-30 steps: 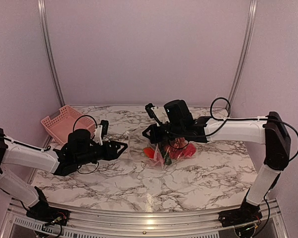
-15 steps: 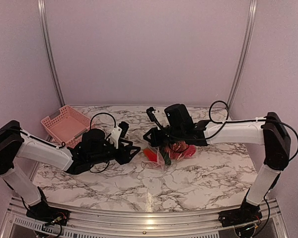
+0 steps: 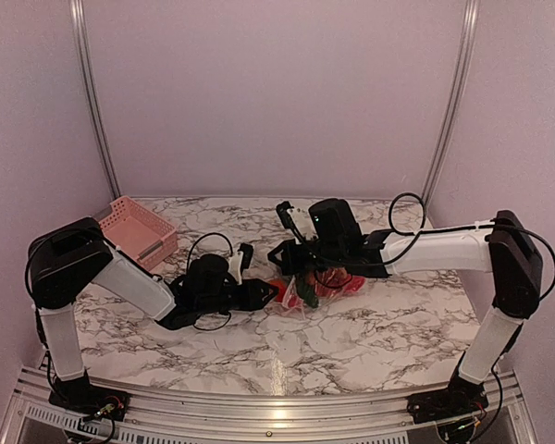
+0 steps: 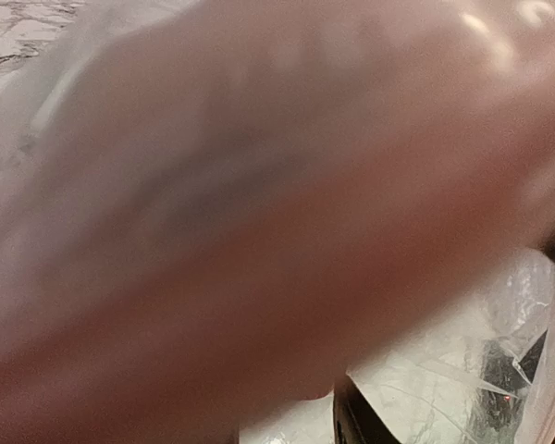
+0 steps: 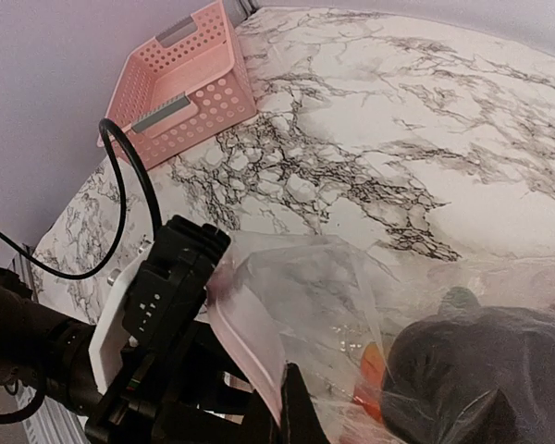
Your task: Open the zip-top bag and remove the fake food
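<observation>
The clear zip-top bag (image 3: pixel 307 289) sits at mid-table with red, orange and dark green fake food (image 3: pixel 338 285) inside. My right gripper (image 3: pixel 298 266) is shut on the bag's upper rim and holds it up. In the right wrist view the whitish zip strip (image 5: pixel 245 338) runs down beside my dark finger (image 5: pixel 292 407), with orange food (image 5: pixel 372 370) showing through the plastic. My left gripper (image 3: pixel 265 295) is at the bag's left edge, under the mouth. The left wrist view is mostly blurred pinkish plastic against the lens, with one black finger (image 4: pixel 353 422) showing. Its jaws are part open.
A pink slatted basket (image 3: pixel 134 228) stands at the back left of the marble table (image 3: pixel 370 342); it also shows in the right wrist view (image 5: pixel 180 83). The left arm's black wrist body (image 5: pixel 162 305) lies close under the bag's mouth. Side walls and metal rails bound the table.
My left arm has moved a little to the right, bringing its gripper from just left of the bag up to the bag's left edge. The right gripper has held the bag nearly still.
</observation>
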Robot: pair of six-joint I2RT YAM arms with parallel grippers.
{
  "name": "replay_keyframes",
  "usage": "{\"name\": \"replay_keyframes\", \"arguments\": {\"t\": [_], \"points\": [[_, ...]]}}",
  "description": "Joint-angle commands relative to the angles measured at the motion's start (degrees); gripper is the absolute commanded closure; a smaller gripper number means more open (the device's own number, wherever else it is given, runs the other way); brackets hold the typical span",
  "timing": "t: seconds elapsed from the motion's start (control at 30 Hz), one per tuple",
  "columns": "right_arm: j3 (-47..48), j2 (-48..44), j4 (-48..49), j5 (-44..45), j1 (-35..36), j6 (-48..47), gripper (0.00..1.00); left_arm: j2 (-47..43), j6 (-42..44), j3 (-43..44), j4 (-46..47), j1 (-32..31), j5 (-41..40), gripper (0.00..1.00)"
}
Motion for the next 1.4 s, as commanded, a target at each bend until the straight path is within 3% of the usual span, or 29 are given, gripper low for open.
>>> {"name": "replay_keyframes", "arguments": {"t": [0.0,0.1,0.3,0.43,0.67,0.97,1.27,1.37], "points": [[0.8,-1.5,2.0,0.1,0.7,0.6,1.00,3.7,-11.3,1.7,4.5,0.1,0.9,0.64],[1.1,-2.5,0.7,0.4,0.7,-1.1,0.97,5.0,-15.1,1.4,6.1,1.0,1.7,0.63],[-0.6,-6.8,-2.9,0.5,-3.3,-4.2,0.58,6.1,-19.2,1.9,6.2,2.4,3.6,0.60],[-2.8,-10.2,-3.2,-1.2,-8.5,-5.6,0.42,6.6,-20.0,2.4,4.6,2.7,3.6,0.59],[-4.0,-10.8,-9.2,-2.3,-17.1,-9.8,0.37,7.4,-21.5,2.6,5.5,2.9,5.4,0.56],[-9.7,-7.9,-6.7,-10.2,-28.0,-11.3,0.31,7.2,-20.3,3.1,4.1,2.9,7.6,0.51],[-6.9,0.2,-7.1,-18.1,-30.4,-13.4,0.28,7.6,-19.7,4.1,2.9,2.9,9.0,0.43],[-6.1,2.4,-7.2,-20.9,-30.4,-13.8,0.33,8.3,-20.0,4.7,3.1,2.9,9.8,0.42]]}}
